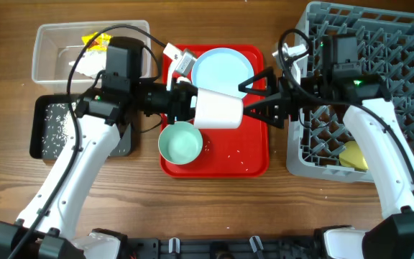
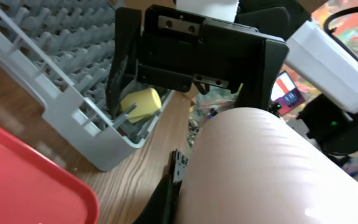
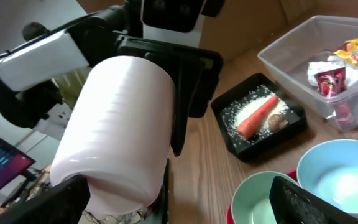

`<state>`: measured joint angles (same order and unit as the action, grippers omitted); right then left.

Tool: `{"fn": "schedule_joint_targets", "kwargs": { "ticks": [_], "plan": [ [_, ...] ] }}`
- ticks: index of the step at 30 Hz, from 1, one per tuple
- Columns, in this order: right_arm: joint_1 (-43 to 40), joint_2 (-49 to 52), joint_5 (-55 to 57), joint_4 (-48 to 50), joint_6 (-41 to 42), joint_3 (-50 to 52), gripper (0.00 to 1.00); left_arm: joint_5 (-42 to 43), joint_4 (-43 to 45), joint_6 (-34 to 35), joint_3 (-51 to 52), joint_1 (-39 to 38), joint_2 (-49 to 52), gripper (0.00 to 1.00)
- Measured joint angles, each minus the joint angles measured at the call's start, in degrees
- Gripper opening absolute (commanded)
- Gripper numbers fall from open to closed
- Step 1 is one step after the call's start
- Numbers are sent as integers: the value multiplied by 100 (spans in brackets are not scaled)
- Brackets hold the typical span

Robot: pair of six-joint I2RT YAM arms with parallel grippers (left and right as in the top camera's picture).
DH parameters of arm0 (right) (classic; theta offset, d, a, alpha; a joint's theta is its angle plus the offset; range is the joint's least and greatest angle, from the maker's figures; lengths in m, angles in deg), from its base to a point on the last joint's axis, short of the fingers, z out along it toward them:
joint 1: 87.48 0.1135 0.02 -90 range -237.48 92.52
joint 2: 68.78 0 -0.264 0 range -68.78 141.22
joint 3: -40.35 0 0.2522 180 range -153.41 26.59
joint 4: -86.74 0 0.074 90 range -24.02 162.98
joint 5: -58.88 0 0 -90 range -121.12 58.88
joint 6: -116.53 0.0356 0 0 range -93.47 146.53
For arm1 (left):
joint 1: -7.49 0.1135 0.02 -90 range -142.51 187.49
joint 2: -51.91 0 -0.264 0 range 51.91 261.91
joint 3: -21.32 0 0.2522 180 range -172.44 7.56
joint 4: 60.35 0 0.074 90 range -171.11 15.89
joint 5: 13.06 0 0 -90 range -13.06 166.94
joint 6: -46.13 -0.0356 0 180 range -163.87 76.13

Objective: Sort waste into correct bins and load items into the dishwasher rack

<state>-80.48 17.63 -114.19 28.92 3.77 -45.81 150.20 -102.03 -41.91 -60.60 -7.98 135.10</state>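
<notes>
Over red tray (image 1: 250, 158): left gripper (image 1: 191, 102) seemingly clamping pale pink cup (image 1: 218, 109)
Right gripper (image 1: 243, 99): gaping wide
Surface: wooden table (image 1: 214, 208) showing
Room: monitor (image 3: 2, 162) glowing, blurry

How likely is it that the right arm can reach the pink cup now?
Probably yes: the pink cup is held sideways by the left gripper, and the right gripper faces it, open, with nothing between.

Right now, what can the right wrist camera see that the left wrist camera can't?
Only the right wrist view shows the black bin with the carrot and rice, the clear bin holding wrappers and tissue, and two bowls. Only the left wrist view shows the dishwasher rack and the yellow sponge inside it. Both show the pale pink cup, close up.
</notes>
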Motion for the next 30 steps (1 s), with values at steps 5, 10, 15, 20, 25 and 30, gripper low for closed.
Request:
{"fn": "schedule_joint_targets", "kwargs": {
  "ticks": [5,10,15,20,25,30],
  "plan": [
    [4,7,234,44,17,17,96,-461,-22,-17,-28,11,-39,4],
    [2,15,553,46,17,17,97,-793,-81,-17,-37,11,-44,4],
    [2,48,898,76,33,28,97,-1215,-256,-20,-48,11,-72,4],
    [2,55,1346,87,107,28,97,-1622,-337,-20,-50,-17,-70,4],
    [4,55,2022,129,514,28,97,-2142,-382,-15,-50,-55,-46,4],
    [136,4,1923,131,890,26,97,-3093,-492,0,-37,-57,251,4]
  ]
}}
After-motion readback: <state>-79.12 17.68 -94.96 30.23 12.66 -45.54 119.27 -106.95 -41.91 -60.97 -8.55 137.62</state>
